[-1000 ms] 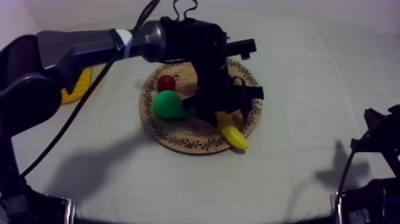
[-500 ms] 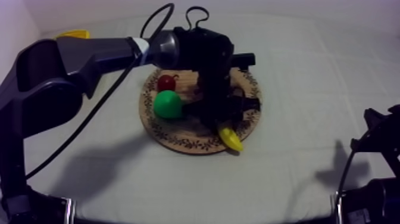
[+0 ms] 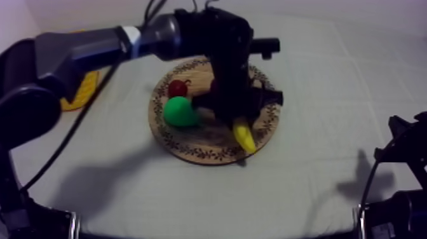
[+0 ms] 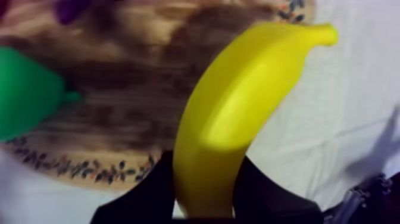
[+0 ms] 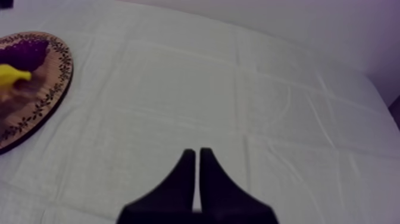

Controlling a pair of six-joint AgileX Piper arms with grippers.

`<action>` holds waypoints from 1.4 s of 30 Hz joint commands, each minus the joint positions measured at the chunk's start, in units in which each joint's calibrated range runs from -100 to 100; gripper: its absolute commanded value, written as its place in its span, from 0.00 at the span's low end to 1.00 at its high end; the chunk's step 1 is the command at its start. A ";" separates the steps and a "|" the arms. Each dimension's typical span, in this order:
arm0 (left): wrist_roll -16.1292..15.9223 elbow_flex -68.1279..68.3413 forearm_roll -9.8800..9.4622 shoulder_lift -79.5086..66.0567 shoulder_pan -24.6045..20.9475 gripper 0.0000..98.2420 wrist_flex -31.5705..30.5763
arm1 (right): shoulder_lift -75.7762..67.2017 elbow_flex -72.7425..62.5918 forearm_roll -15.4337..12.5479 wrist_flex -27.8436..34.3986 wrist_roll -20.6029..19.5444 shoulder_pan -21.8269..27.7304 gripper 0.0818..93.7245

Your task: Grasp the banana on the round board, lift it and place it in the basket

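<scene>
- The yellow basket (image 3: pixel 81 90) stands at the table's left edge, partly behind my left arm and well apart from the wooden board (image 3: pixel 190 151)
- On the board's left half, the pear (image 3: pixel 180 112) and the small red fruit (image 3: pixel 177 88) lie where they lay a second ago
- The banana (image 3: pixel 244 135) has moved: a second ago its end hung over the board's rim onto the cloth; now it sits further in over the board, with a shadow under it at the rim. I judge it lifted clear, so the pick looks done and the carry to the basket remains
- The left gripper (image 4: pixel 204 159) is closed on the banana's lower end, one black finger pressed to each side, and the rest of the fruit juts out above the rim
- The right gripper (image 5: pixel 197 173) rests at the table's right, fingers together in a thin wedge and holding nothing, away from the board where the grapes (image 5: pixel 24 52) lie
</scene>
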 commanded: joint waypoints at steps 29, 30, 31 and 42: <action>-9.90 12.48 -12.06 -28.54 -40.16 0.36 6.37 | -0.04 -0.03 -0.02 -0.02 0.00 0.01 0.01; -10.49 12.33 -12.02 -27.86 -40.73 0.40 5.74 | -0.04 -0.03 -0.02 -0.02 0.00 0.01 0.01; -11.11 12.24 -11.88 -27.17 -41.26 0.44 4.99 | -0.04 -0.03 -0.02 -0.02 0.00 0.01 0.01; -15.83 18.89 -9.37 -25.01 -45.13 0.41 -5.19 | -0.04 -0.03 -0.02 -0.02 0.00 0.01 0.01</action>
